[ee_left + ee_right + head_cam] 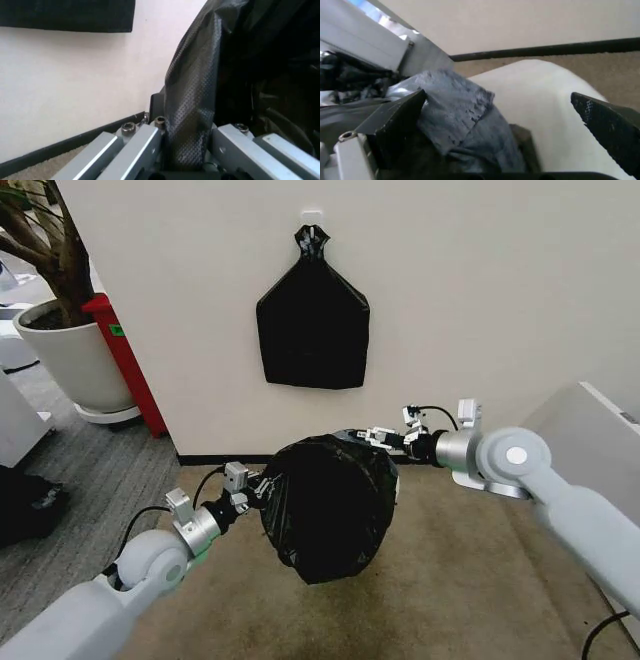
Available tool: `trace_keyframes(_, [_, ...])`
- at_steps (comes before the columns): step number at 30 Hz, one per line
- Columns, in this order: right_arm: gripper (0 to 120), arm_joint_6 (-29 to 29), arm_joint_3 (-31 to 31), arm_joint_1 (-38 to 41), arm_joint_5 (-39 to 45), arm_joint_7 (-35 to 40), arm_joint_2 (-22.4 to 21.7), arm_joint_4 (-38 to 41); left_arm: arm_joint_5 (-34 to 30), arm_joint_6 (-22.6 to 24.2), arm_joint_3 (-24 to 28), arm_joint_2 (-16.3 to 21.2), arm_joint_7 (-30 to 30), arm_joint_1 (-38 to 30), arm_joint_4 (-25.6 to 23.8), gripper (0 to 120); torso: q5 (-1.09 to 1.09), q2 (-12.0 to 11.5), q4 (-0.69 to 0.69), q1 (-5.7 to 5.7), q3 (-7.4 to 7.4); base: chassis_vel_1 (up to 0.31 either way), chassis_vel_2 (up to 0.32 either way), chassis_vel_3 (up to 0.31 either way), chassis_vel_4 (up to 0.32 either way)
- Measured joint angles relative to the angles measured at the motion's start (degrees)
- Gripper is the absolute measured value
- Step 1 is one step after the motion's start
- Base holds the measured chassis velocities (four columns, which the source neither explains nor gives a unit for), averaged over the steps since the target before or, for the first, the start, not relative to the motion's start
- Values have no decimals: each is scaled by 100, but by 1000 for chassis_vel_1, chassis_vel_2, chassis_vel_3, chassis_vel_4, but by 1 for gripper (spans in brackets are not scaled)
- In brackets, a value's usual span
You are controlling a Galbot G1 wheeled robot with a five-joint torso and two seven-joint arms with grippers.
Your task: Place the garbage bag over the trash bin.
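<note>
The left gripper (262, 488) is pinching the near-left edge of the thin, glossy black plastic garbage bag (328, 508) while the right gripper (372, 437), jaws parted around the far-right edge, is holding nothing near the cream-white plastic trash bin (545, 108) on the carpeted floor (440, 580).

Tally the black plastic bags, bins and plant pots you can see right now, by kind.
Black plastic bags: 2, the glossy crinkly garbage bag held by the left gripper, and a knotted flat bundle on the wall.
Cream-white round trash bin: 1.
Large white plant pot: 1.
Total: 4.
</note>
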Motion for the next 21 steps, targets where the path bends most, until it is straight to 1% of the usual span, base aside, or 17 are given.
trace_keyframes(6, [100,-58,-156,40,-342,6,46,-359,30,-22,-7,-12,60,17,-49,0,0,0,0,0,0,0,0,0,0])
trace_keyframes(11, [100,-99,-148,-7,-657,-82,48,-682,5,-21,-17,10,82,13,-92,0,1,0,0,0,0,0,0,0,0])
trace_keyframes(17, [100,-40,-70,-21,-619,-34,91,-665,-26,-22,-14,-13,91,-12,-71,0,0,0,0,0,0,0,0,0,0])
trace_keyframes(21, [100,107,65,-10,-264,114,124,-509,-53,-22,-14,-36,71,10,-10,0,0,0,0,0,0,0,0,0,0])
